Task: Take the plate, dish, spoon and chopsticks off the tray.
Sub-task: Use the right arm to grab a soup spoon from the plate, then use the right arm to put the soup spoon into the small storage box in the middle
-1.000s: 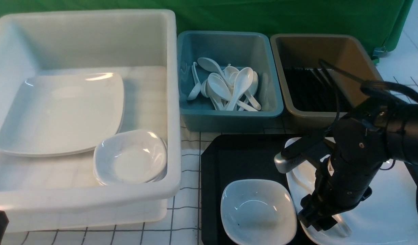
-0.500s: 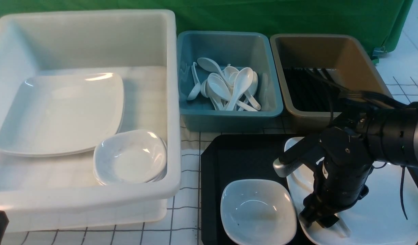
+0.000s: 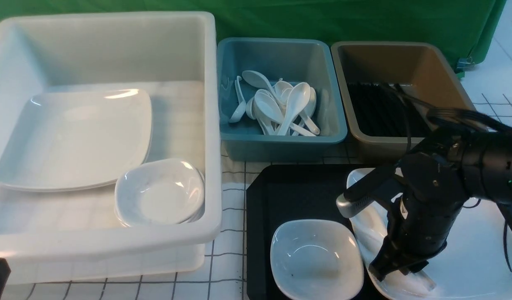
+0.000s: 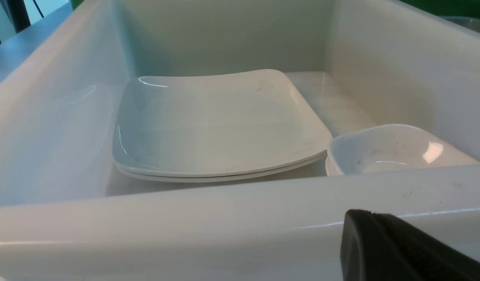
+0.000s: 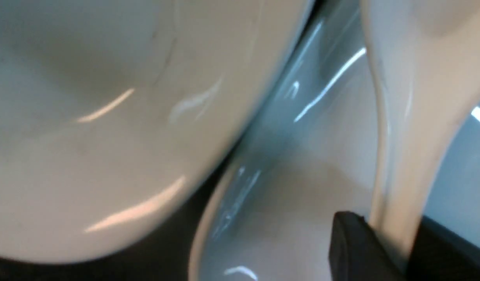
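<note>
Right claw [image 3: 399, 270] clamped on spoon [image 5: 404, 128] handle; left claw [image 4: 380, 242] closed. Spoon likely rigid, light, glazed-slippery, chippable; thick handle best hold.

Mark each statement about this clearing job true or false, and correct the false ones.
1. The dish sits on the tray beside the plate. True.
2. The spoon lies in the dish. False: it is on the plate, its handle between the fingers of the right gripper.
3. The teal bin holds chopsticks. False: it holds white spoons.
4. The white bin holds stacked plates and small dishes. True.
</note>
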`<state>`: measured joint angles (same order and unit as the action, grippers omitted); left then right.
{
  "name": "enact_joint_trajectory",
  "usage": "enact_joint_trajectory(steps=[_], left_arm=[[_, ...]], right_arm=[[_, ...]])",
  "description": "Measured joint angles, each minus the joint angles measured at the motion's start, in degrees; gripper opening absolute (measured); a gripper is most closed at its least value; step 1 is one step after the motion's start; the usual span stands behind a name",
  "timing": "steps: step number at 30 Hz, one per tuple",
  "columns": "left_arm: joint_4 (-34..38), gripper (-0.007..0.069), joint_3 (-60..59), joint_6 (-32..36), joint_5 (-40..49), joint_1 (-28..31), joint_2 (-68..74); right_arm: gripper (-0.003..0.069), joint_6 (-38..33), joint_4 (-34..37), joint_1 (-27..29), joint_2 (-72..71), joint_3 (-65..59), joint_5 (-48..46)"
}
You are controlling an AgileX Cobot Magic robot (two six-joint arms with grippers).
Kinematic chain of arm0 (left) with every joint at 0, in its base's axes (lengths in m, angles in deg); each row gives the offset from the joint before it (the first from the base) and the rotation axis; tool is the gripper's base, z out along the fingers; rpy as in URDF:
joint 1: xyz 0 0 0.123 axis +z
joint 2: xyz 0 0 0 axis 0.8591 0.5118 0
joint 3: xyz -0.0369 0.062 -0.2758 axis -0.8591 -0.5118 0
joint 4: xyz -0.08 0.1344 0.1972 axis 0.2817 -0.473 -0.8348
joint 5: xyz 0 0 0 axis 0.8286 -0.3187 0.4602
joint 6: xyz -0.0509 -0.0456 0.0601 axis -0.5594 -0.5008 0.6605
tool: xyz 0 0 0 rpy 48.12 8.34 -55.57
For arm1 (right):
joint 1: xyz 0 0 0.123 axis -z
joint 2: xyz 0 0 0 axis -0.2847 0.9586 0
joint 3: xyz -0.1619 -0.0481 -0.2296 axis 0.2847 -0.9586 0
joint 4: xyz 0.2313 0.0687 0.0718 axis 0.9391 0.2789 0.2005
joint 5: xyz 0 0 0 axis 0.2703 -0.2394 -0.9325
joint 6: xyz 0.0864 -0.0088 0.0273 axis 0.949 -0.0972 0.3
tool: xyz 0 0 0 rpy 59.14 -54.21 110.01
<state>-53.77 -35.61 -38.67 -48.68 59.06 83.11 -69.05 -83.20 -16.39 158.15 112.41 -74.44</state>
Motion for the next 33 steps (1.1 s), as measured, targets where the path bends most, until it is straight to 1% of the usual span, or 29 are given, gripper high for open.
enact_joint_trajectory(steps=[8, 11, 14, 17, 19, 29, 31, 33], left_arm=[[0.0, 0.0020, 0.0, 0.0, 0.0, 0.0, 0.0], [0.0, 0.0020, 0.0, 0.0, 0.0, 0.0, 0.0], [0.0, 0.0020, 0.0, 0.0, 0.0, 0.0, 0.0], [0.0, 0.0020, 0.0, 0.0, 0.0, 0.0, 0.0], [0.0, 0.0020, 0.0, 0.0, 0.0, 0.0, 0.0], [0.0, 0.0020, 0.0, 0.0, 0.0, 0.0, 0.0], [0.0, 0.0020, 0.0, 0.0, 0.0, 0.0, 0.0], [0.0, 0.0020, 0.0, 0.0, 0.0, 0.0, 0.0]], right_arm=[[0.0129, 0.1, 0.6, 0.0, -12.7, 0.4, -1.4], [0.0129, 0.2, 2.9, 0.0, -16.6, 4.8, 0.2], [0.0129, -0.5, 5.0, 0.0, -16.1, 8.7, 1.8], [0.0129, -2.4, 7.3, 0.0, -13.1, 14.5, 4.2], [0.0129, -2.9, 7.7, 0.0, -10.8, 17.1, 5.6], [0.0131, -3.0, 7.2, 0.0, 11.5, 37.9, 15.6], [0.0150, -2.9, 6.7, 0.3, 15.6, 41.2, 17.7], [0.0192, -2.3, 6.4, 0.7, 18.9, 43.0, 19.2]])
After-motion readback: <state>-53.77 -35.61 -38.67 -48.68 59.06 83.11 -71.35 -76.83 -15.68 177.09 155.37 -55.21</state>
